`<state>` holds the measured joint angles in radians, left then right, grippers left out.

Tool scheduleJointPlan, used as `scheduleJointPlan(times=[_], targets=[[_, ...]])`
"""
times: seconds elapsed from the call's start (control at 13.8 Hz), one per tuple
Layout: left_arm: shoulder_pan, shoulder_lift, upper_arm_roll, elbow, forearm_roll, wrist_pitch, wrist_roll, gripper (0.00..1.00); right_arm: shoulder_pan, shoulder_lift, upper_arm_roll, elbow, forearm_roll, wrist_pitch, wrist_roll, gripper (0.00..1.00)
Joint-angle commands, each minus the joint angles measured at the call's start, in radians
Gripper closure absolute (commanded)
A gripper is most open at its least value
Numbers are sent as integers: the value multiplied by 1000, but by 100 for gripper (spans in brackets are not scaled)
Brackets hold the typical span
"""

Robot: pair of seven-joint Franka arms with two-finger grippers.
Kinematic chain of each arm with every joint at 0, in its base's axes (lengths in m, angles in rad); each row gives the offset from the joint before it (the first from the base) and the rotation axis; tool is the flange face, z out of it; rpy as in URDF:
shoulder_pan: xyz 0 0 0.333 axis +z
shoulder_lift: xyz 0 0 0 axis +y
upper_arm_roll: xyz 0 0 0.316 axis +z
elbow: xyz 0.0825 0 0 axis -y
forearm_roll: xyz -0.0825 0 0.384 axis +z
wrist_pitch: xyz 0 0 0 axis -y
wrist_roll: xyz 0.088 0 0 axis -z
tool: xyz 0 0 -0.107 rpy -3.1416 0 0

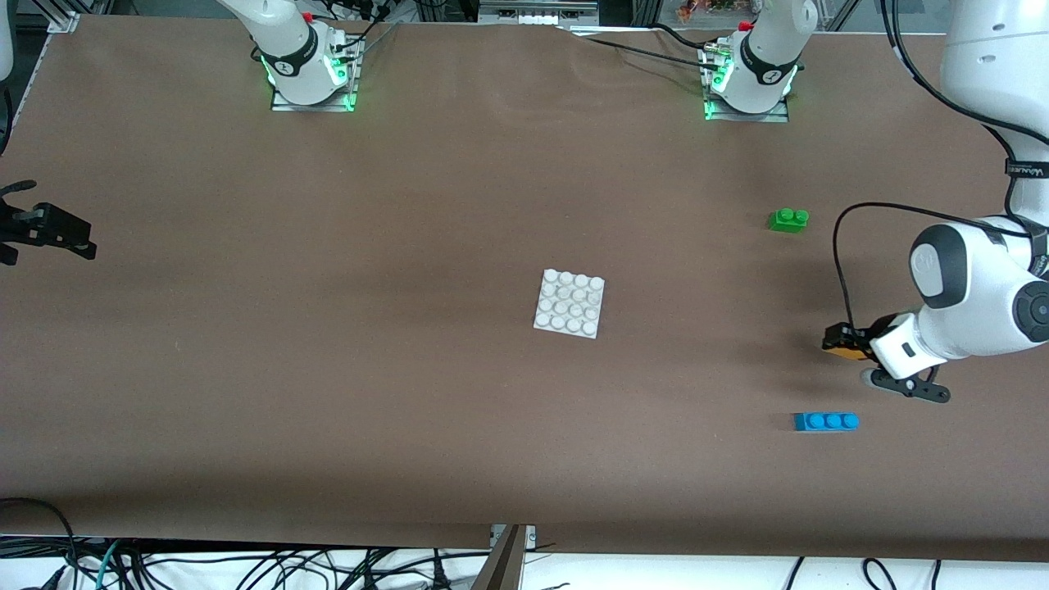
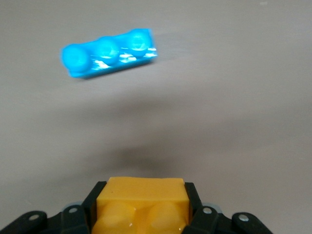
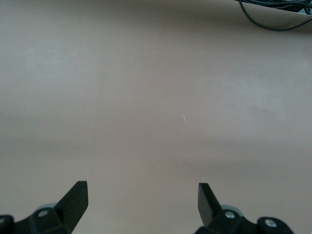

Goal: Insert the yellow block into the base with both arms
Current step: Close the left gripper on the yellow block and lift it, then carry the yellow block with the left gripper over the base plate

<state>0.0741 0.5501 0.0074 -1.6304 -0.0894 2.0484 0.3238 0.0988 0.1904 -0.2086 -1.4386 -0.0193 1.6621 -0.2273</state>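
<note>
The step in hand looks like the carry: the left arm point(image 1: 975, 303), entering at the right edge of the front view, has its left gripper point(image 1: 848, 344) pinching the yellow block point(image 2: 141, 204) between both fingers, low over the bare table between the green two-stud brick point(image 1: 788, 220) in the upper right and the blue three-stud brick point(image 1: 826, 421) in the lower right. To do this well, I judge the block should be kept studs-up and level, carried toward the base point(image 1: 569, 303) at the centre of the frame, squared to its stud grid, which sits slightly turned, and only then pressed straight down. The right arm waits; only its right gripper point(image 1: 49, 229) shows at the left edge of the front view, fingers point(image 3: 75, 200) spread wide over bare table, and it would likely need to come in and steady the base, since a light flat plate may slide or tip under the push. The brown table cover point(image 1: 328, 369) fills nearly the whole front view, smooth and matte with a few soft wrinkles near the top centre. Along the top stand the two arm bases with green lights, and loose black cables lie below the table's edge at the bottom of the frame.
</note>
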Motion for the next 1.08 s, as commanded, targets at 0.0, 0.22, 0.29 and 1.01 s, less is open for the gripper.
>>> scheduleJointPlan(times=[0.0,0.22,0.29,1.01], targets=[[-89,-41,5,33,-18,-117,-161,61,-10,-17,11,-16,-10,2,-9,0],[-229,-44,0,70,-19,-151,-305,61,-10,-17,11,-16,-10,2,-9,0],[-273,-45,-1,79,-24,-151,-381,61,-10,-17,11,-16,-10,2,-9,0],[-602,85,-7,130,-72,28,-741,54,-10,-17,11,-16,-8,2,-9,0]])
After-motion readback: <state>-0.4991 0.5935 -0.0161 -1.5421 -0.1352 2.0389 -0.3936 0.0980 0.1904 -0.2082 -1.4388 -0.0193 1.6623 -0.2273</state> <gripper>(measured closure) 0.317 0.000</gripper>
